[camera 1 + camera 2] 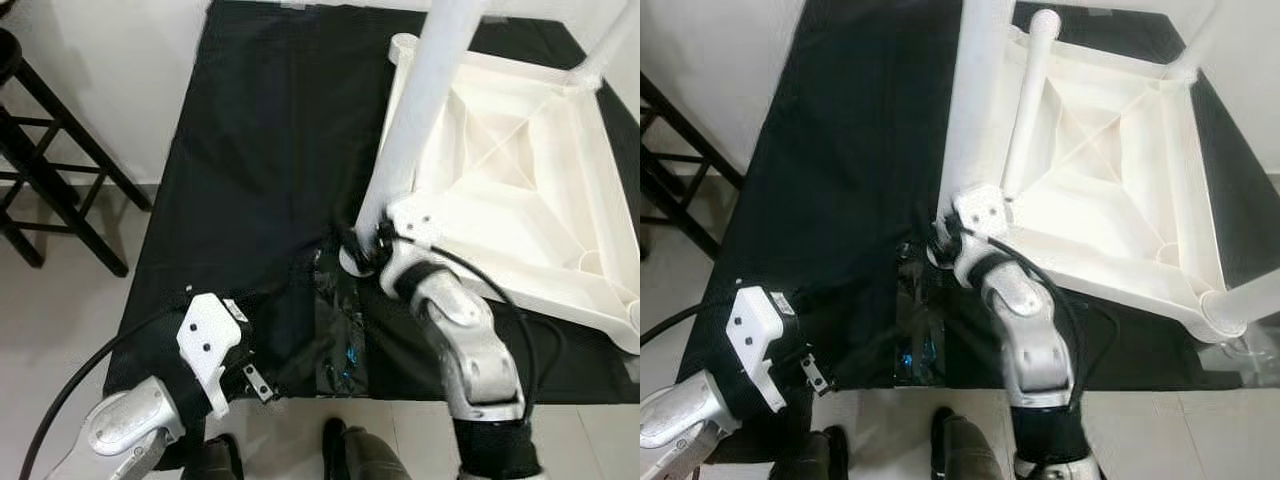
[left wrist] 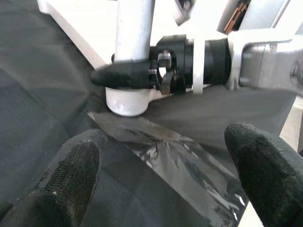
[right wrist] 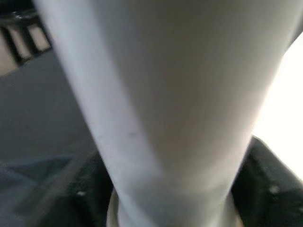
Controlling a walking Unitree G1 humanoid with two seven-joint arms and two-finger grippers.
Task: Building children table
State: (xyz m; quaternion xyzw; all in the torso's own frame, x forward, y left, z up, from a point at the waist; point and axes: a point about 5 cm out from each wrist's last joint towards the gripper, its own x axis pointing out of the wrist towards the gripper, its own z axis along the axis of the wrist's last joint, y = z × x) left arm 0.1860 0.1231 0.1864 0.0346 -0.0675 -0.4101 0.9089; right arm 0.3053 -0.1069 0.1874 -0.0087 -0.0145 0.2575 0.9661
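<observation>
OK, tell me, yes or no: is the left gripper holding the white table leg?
No. The left gripper hangs open over the black cloth, apart from the white table leg, which the right gripper clamps near its base.

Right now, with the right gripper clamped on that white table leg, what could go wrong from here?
1. The right gripper holds the white leg only near its base, so the long upright leg could tilt or twist in the grip.
2. The leg's foot stands at the corner of the upside-down tabletop; it might slip off onto the black cloth.
3. The left gripper hangs open over the cloth, not steadying anything.
</observation>
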